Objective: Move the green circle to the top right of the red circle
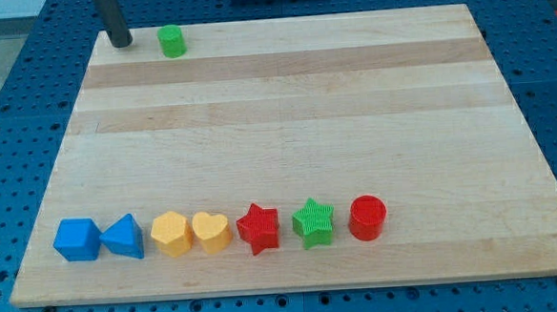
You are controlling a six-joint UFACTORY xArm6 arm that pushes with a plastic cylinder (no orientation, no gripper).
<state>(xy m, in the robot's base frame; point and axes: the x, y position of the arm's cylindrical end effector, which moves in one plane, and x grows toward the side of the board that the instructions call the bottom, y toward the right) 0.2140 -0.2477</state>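
The green circle (171, 40) sits near the view's top left corner of the wooden counter (286, 108), well apart from everything else. My tip (120, 44) rests just beside it on the view's left, a small gap between them, so nothing is touching yet. There are no jaws on this arm to spread or press together, only the bare rod.

The red circle (367, 217) stands at the right end of a row along the view's bottom edge, with the green star (313, 222) just beside it, then the red star (257, 228), the yellow heart (211, 231), the yellow hexagon (171, 233), the blue triangle (123, 237) and the blue cube (78, 239).

The green circle looks like a small, light, rigid plastic piece that should slide readily on the smooth wood. Being round, it will likely roll off the side of the rod unless the push goes squarely through its middle. I would press on its upper-left face and steer it down and rightward, stopping short above and to the right of the red circle.
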